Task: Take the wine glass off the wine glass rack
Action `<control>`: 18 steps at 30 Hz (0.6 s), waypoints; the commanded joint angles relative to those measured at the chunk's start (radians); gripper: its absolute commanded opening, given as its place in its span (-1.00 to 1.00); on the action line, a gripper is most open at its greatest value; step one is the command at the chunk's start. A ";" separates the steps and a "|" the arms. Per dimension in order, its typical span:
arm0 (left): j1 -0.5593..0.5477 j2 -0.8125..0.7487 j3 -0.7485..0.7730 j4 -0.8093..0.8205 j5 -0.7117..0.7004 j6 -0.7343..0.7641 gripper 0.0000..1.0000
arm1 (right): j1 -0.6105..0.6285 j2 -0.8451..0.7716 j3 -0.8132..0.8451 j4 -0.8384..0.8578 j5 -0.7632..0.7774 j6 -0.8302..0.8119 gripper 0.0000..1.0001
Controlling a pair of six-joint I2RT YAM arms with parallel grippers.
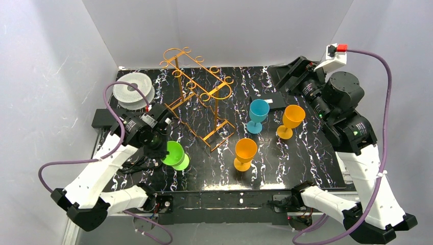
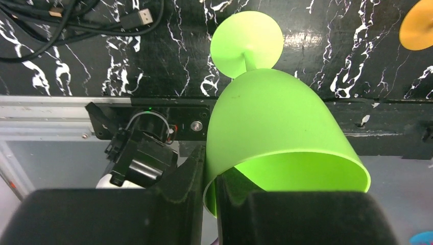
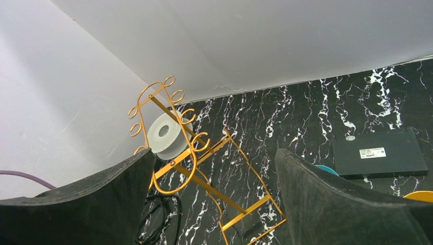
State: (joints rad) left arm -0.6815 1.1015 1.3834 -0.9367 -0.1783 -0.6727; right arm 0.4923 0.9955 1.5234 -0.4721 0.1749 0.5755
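Four glasses were out on the table (image 1: 306, 158), and none touched the rack (image 1: 203, 96). The left gripper (image 1: 155, 145) was closed tight on the green glass (image 1: 173, 154), pinching its rim, with one finger (image 2: 186, 173) outside the bowl and the other inside it. That glass was tilted over near the table's left near corner, its foot pointing away from the gripper toward the near edge. Whether the foot rested on the table I could not tell. It was apart from the rack, which stood upright on its slanted legs left of the middle and toward the far edge.

The right gripper (image 1: 283, 76) hung above the far right corner with its jaws spread wide and nothing between them, its camera turned across the table toward the rack.

A blue glass (image 1: 258, 115) stood upright near the middle, just right of the rack. An orange glass (image 1: 245, 153) stood nearer the near edge, and a second orange glass (image 1: 291, 120) stood right of the blue one. A white spool (image 1: 133, 91) lay by the far left corner, and a flat black box (image 1: 268, 101) lay behind the blue glass.
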 commanded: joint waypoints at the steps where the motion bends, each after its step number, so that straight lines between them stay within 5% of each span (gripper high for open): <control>1: 0.054 -0.006 -0.068 -0.042 0.117 0.029 -1.00 | 0.002 -0.021 -0.016 0.039 0.015 -0.025 0.91; 18: 0.129 0.017 -0.269 0.134 0.310 0.060 -1.00 | 0.002 -0.017 -0.025 0.031 0.000 -0.015 0.91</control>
State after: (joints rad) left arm -0.5697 1.1095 1.1519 -0.7551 0.0574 -0.6353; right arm 0.4923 0.9901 1.5070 -0.4725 0.1654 0.5716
